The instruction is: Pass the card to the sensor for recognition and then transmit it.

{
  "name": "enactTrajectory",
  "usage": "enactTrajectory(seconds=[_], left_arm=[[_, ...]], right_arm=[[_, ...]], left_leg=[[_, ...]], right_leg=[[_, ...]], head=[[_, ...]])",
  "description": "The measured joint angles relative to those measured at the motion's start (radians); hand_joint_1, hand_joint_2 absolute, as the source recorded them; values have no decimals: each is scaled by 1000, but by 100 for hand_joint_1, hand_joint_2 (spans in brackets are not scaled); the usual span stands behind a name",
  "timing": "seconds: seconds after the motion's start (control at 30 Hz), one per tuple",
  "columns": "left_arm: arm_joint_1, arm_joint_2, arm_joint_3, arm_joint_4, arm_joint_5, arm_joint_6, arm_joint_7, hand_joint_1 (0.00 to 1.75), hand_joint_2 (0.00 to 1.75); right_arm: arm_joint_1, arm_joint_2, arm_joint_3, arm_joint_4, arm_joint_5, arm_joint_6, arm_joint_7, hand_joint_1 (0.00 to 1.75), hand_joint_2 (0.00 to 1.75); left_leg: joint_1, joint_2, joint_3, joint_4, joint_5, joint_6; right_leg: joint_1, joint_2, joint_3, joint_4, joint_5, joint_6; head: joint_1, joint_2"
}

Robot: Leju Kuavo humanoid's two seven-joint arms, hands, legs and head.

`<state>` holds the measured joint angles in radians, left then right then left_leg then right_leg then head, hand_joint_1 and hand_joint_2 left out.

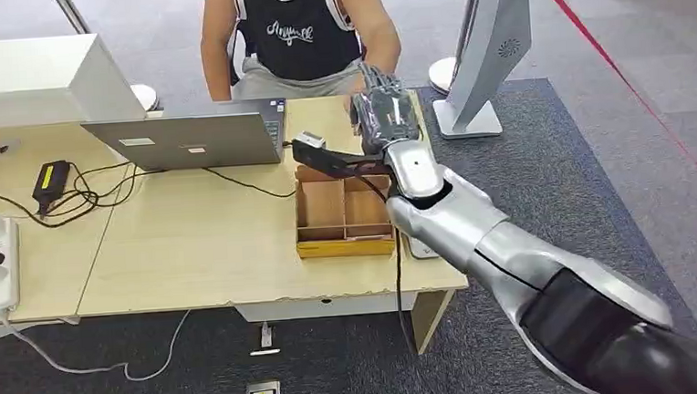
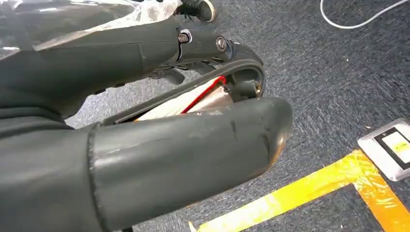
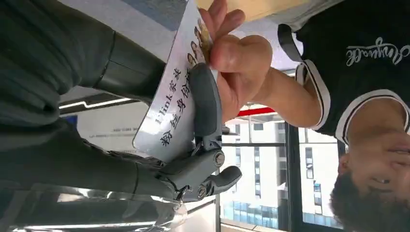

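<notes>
The right hand (image 1: 385, 112) is stretched across the desk (image 1: 193, 252) toward one o'clock, and the card (image 3: 176, 92) is pinched between its grey thumb and dark fingers (image 3: 205, 104). The card's far edge is being gripped by the person's hand (image 3: 237, 63) at the desk's back edge, so it is held from both sides. The left hand (image 2: 159, 145) is seen above the carpet with fingers curled in and nothing held.
</notes>
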<state>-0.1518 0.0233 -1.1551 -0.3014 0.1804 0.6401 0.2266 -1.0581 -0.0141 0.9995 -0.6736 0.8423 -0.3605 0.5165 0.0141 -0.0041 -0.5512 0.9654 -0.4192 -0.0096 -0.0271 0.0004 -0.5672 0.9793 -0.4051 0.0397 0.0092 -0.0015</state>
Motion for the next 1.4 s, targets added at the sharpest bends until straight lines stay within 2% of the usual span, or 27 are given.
enactTrajectory(seconds=[0.23,0.27,0.3,0.53,0.57,0.97,1.13,1.2,1.33,1.37,1.4], left_arm=[[7,0,0,2,2,0,4,0,0],[9,0,0,2,2,0,4,0,0],[10,0,0,3,2,0,4,0,0],[12,-2,0,6,2,0,0,0,0],[12,-2,0,7,2,0,0,0,0],[12,-3,0,8,2,1,4,0,0],[16,-3,0,9,17,6,3,0,0],[18,-3,0,9,22,6,3,0,0],[26,-3,0,9,35,6,0,0,0],[29,-2,0,10,39,7,-4,0,0],[30,-2,0,10,42,8,-6,0,0]], right_arm=[[-8,29,20,76,-15,0,3,173,175],[-8,32,22,84,-17,0,3,131,175],[-9,33,24,92,-18,-1,3,0,175],[-11,37,38,137,-17,-29,3,0,175],[-11,38,39,141,-17,-30,3,0,0],[-19,34,40,170,-69,-76,-5,0,0],[-16,24,23,167,-150,-125,-53,0,0],[-5,16,7,146,-217,-139,-95,0,0],[38,-10,-14,79,-294,-140,-139,0,0],[56,-21,-16,53,-296,-140,-138,0,175],[73,-32,-16,27,-296,-140,-135,0,175]], left_leg=[[0,0,0,0,0,0],[0,0,0,0,0,0],[0,0,0,0,0,0],[0,0,0,0,0,0],[0,0,0,0,0,0],[0,0,0,0,0,0],[0,0,0,0,0,0],[0,0,0,0,0,0],[0,0,0,0,0,0],[0,0,0,0,0,0],[0,0,1,0,0,0]], right_leg=[[0,0,0,0,0,0],[0,0,-1,0,0,0],[0,0,-1,0,0,0],[0,0,-1,0,0,0],[0,0,-1,0,0,0],[0,0,-1,0,0,0],[0,0,-1,0,0,0],[0,0,-1,0,0,0],[0,0,-1,0,0,0],[0,0,-1,0,0,0],[0,0,-1,0,0,0]], head=[[0,0],[0,0],[0,0],[0,0],[0,0],[0,0],[0,0],[0,0],[0,0],[0,0],[0,0]])
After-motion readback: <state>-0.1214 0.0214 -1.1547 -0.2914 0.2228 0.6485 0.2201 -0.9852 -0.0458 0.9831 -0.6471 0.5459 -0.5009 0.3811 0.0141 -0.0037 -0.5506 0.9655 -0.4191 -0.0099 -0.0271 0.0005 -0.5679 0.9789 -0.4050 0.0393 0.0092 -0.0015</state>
